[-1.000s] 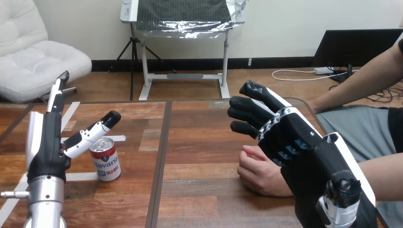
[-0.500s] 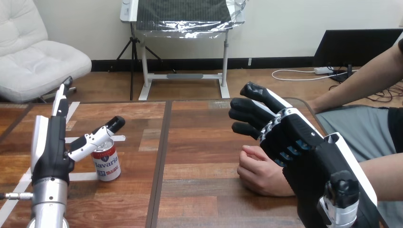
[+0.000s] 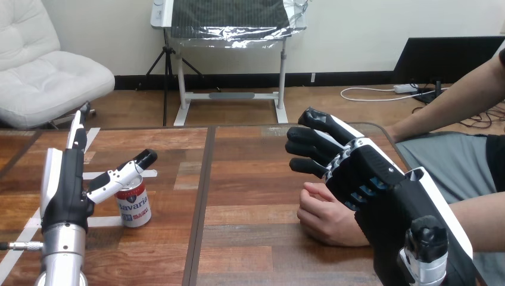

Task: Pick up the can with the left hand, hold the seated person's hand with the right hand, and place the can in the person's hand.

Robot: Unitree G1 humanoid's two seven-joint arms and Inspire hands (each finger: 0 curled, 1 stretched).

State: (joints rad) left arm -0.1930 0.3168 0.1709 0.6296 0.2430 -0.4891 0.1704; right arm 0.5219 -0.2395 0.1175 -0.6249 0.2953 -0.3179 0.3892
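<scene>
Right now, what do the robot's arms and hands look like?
Both forearms are silver metal cylinders: left arm, right arm. The left hand and right hand are black with white shells on their backs. Their fingers are jointed, in black and white segments with black tips.

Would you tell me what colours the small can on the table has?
The small metal can is white with a red upper band and silver top; head view.

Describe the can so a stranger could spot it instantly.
On the wooden table, look at the left half. The can stands upright just right of the left hand, among white tape strips. It is the only red-and-white cylinder with a silver top there.
</scene>
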